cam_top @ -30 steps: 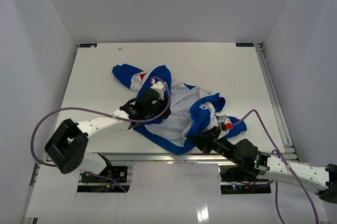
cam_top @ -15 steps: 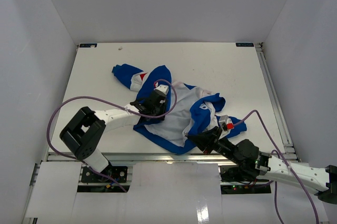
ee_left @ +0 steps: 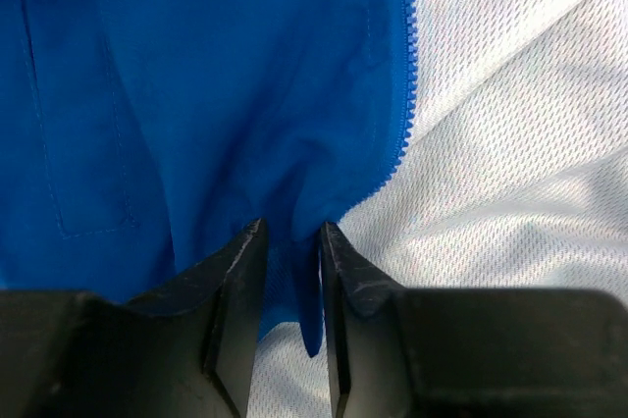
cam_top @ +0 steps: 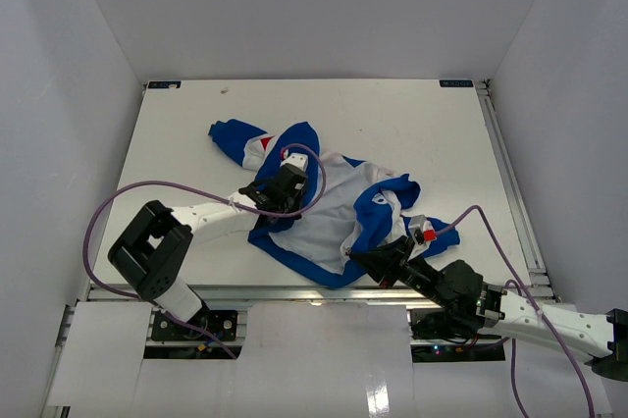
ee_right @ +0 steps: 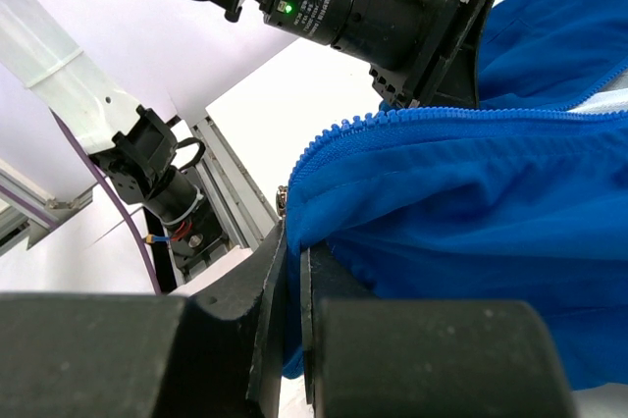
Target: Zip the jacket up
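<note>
The jacket (cam_top: pixel 334 214) lies open and crumpled mid-table, royal blue with a white mesh lining (ee_left: pixel 510 143) and a red patch on one sleeve. My left gripper (cam_top: pixel 273 197) is down on its left front panel. In the left wrist view my left gripper (ee_left: pixel 291 236) stands open and narrow, astride a fold of blue fabric (ee_left: pixel 304 310) beside the zipper teeth (ee_left: pixel 404 94). The fold rests against one finger, with a gap to the other. My right gripper (cam_top: pixel 355 258) is at the near hem. In the right wrist view it (ee_right: pixel 291 241) is shut on the blue edge just below the other zipper row (ee_right: pixel 412 119).
One sleeve (cam_top: pixel 235 138) trails toward the far left of the white table (cam_top: pixel 412 124). The table's metal front rail (ee_right: pixel 226 173) runs just under the right gripper. Purple cables (cam_top: pixel 108 217) loop off both arms. White walls enclose the table on three sides.
The left arm's base link has swung in and its gripper has shifted slightly farther along the panel, its jaws narrowing around the blue fold. The right arm and its grip have not moved.
</note>
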